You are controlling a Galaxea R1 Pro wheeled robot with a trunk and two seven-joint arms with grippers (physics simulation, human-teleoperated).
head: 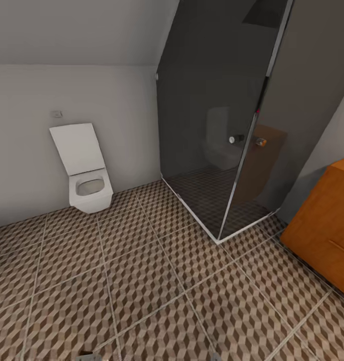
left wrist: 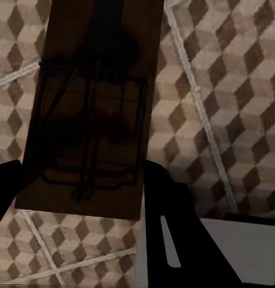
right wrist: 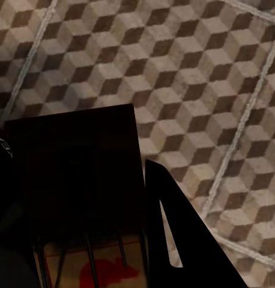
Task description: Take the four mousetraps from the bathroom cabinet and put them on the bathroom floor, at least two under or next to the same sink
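Head view is taking in the bathroom floor (head: 142,281), shower (head: 217,125) far right, toilet (head: 87,170) far left. Each wrist view is showing a mousetrap (left wrist: 92,114) (right wrist: 77,180) clasped between dark fingers (left wrist: 173,240) (right wrist: 173,234) (carrying, seemingly); next: finding the sink and lowering both beside it.

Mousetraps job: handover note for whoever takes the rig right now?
Left end effector: shut on a mousetrap, held over the bathroom floor.
Right end effector: shut on a second mousetrap, also above the tiles.
Head view: toilet on the left, glass shower in the middle, orange cabinet at the right edge. No trap lies on the floor in this view, and the sink is not in the frame.
Done: two traps picked up.
Left: find the sink, set these two under or beside it, then deal with the other two, whose whereabouts cannot be told from here.
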